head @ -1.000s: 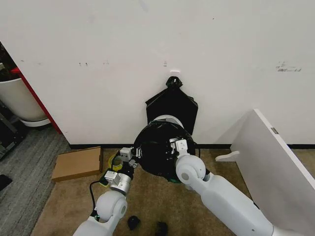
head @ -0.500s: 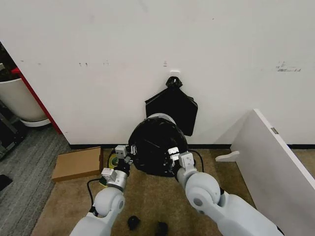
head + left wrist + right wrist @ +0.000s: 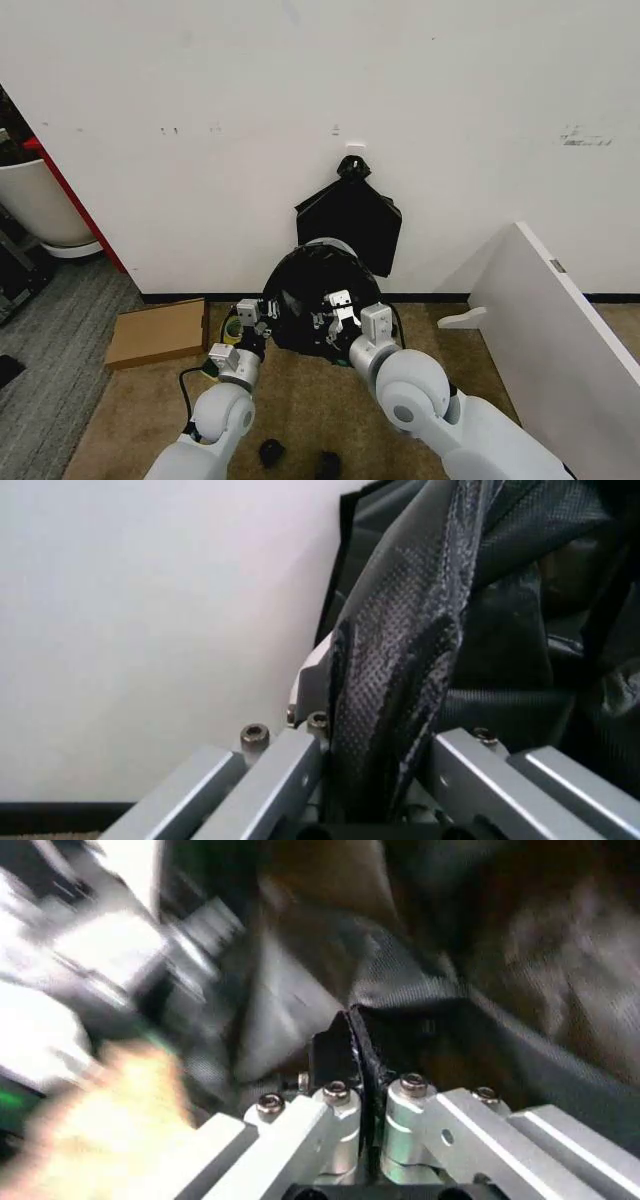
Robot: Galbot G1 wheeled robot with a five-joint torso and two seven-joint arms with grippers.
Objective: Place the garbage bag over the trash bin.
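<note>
The glossy black garbage bag (image 3: 305, 285) bulges over the trash bin, of which a strip of cream-white rim (image 3: 336, 243) shows at the back by the wall. At the bag's near left side, my left gripper (image 3: 262, 316) is shut on a fold of the crinkly film (image 3: 400, 667). My right gripper (image 3: 335, 312) sits at the bag's near front, close to the left one, and is shut on a thin edge of the bag (image 3: 362, 1042).
A flat black bag (image 3: 350, 215) knotted at its top hangs on the wall right behind the bin. A cardboard sheet (image 3: 158, 332) lies on the carpet to the left. A white tub (image 3: 40, 205) stands far left, and a white board (image 3: 560, 320) leans at the right.
The right gripper came up and then moved left toward the left gripper, drawing the bag's near edge with it. The bag's outline is about as wide as before. The left gripper barely shifted.
</note>
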